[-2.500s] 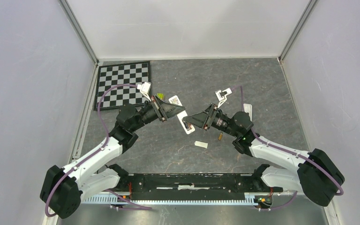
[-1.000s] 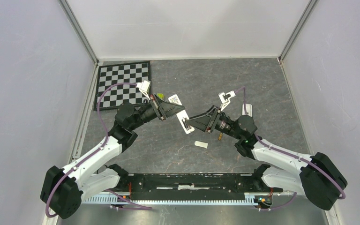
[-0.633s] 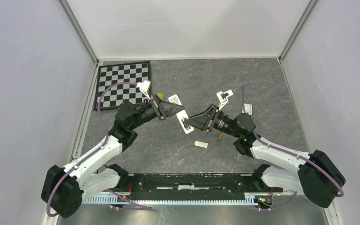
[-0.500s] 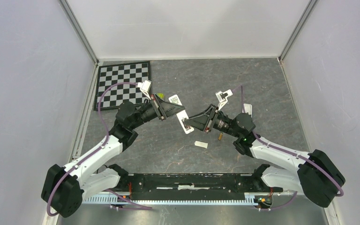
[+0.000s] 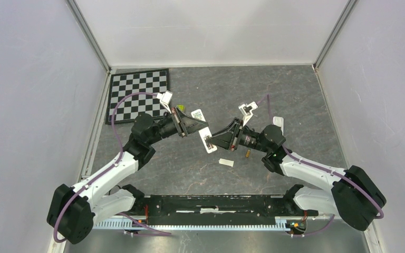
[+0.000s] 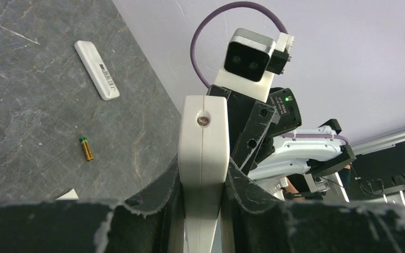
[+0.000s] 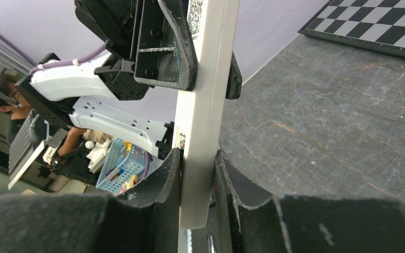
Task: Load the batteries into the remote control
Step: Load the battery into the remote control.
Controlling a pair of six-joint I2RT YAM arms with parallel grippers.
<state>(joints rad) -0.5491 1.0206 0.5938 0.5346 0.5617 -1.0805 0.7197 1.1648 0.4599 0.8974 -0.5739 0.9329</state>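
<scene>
Grey stone-look table (image 5: pixel 295 89), w/ a checkerboard (image 5: pixel 138 95) in the far-left corner. Both arms meet mid-table on one white remote (image 5: pixel 209 144), which looks lifted off the surface.

The left gripper (image 5: pixel 191 125) is clamped on the remote's far end and the right gripper (image 5: pixel 217 139) on its near end. Wrist cams back this up: each pair of fingers is pressed tight vs the remote's flat faces, no gap.

A 2nd white remote (image 5: pixel 278 122) lies flat on the table on the far side of the right wrist, well apart from the held one. A small flat white piece (image 5: pixel 225 162) lies on the table just nearer the bases than the held remote.

Only one battery (image 5: pixel 247 154) in view. It's small and gold-ish, lying loose on the table btwn that white piece and the right arm, touching neither gripper. A yellow-green block (image 5: pixel 181 108) sits by the left wrist, near the checkerboard's corner.
</scene>
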